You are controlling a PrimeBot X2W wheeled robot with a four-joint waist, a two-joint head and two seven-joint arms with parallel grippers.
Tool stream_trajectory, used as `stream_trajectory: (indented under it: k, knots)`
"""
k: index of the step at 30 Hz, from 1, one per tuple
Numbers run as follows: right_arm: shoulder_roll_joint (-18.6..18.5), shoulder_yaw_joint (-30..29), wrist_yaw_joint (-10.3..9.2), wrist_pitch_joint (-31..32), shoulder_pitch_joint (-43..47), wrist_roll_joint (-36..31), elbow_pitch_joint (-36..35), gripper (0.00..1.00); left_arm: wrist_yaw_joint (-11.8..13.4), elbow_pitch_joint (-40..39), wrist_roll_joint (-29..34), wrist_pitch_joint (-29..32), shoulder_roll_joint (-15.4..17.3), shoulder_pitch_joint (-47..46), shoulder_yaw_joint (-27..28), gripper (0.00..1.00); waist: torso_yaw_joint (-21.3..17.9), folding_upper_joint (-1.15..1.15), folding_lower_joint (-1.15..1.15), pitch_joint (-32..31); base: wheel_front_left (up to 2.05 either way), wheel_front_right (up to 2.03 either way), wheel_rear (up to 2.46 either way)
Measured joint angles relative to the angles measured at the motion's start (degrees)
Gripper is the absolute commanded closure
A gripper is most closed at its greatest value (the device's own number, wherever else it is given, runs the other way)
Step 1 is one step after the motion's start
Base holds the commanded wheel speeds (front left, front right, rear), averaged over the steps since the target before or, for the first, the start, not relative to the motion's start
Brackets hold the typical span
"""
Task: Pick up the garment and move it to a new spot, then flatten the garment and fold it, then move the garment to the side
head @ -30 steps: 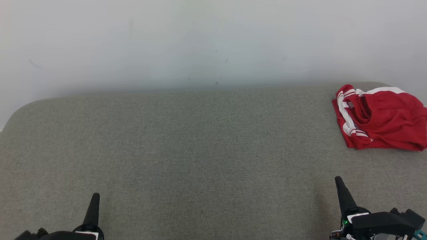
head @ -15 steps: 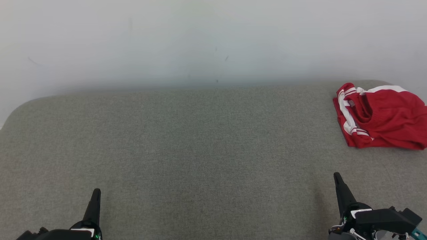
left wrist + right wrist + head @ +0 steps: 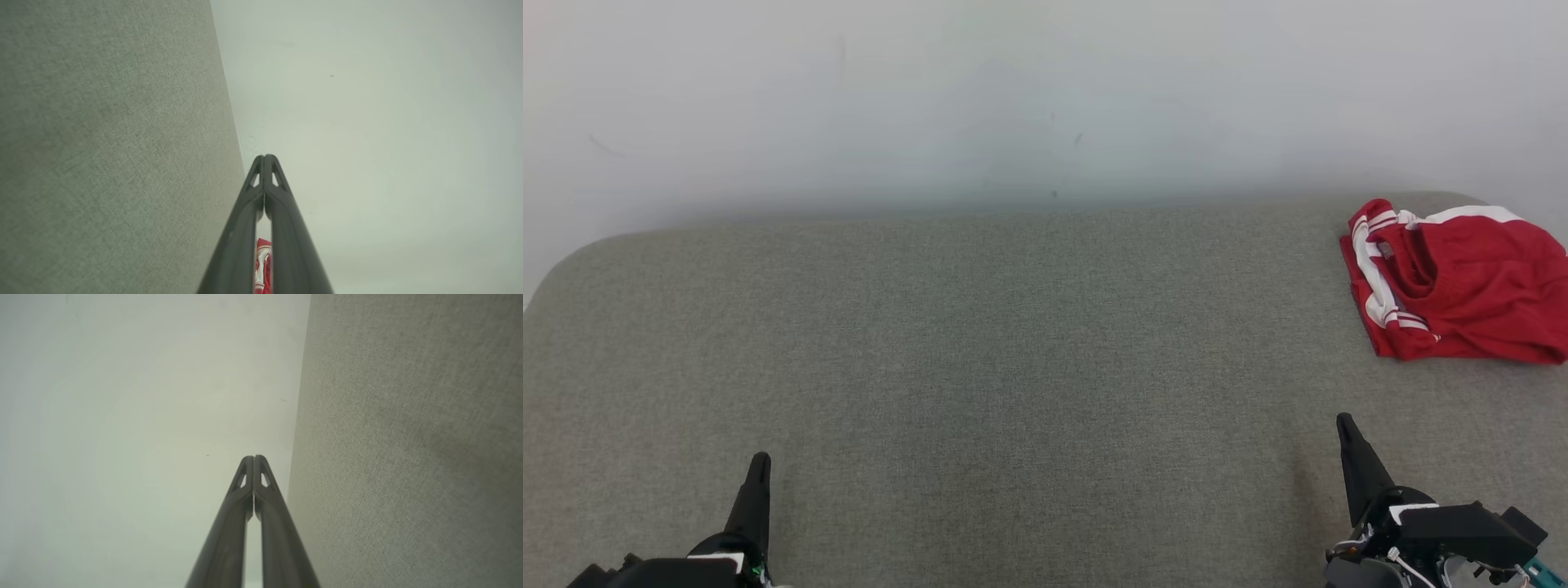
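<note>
The garment (image 3: 1462,282) is a red piece with white stripes, lying bunched at the far right of the grey fabric surface (image 3: 1013,343). A sliver of the garment (image 3: 263,267) shows through the slit low between the left gripper's fingers in the left wrist view. My left gripper (image 3: 758,467) sits at the lower left, shut and empty, far from the cloth. My right gripper (image 3: 1343,426) is at the lower right, shut with nothing in it, in front of the garment and apart from it. Both wrist views show the fingertips pressed together: left gripper (image 3: 265,157), right gripper (image 3: 253,458).
A pale wall (image 3: 1013,98) rises behind the grey surface, whose back left corner (image 3: 572,261) is rounded. The garment lies close to the surface's right end.
The whole head view has shifted slightly, so the camera moved. Both grippers show a little higher in the picture. The garment lies as it did.
</note>
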Motion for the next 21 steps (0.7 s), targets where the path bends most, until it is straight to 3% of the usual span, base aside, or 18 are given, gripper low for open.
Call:
stream_trajectory:
  k: [21]
  knots:
    - [0.05,0.02,0.00,0.51,-0.46,3.00,0.15,1.00,-0.51,0.32,-2.77,0.59,-0.46,-0.55,0.46,1.00,0.02,0.00,0.00,0.25,0.00,0.00,0.00]
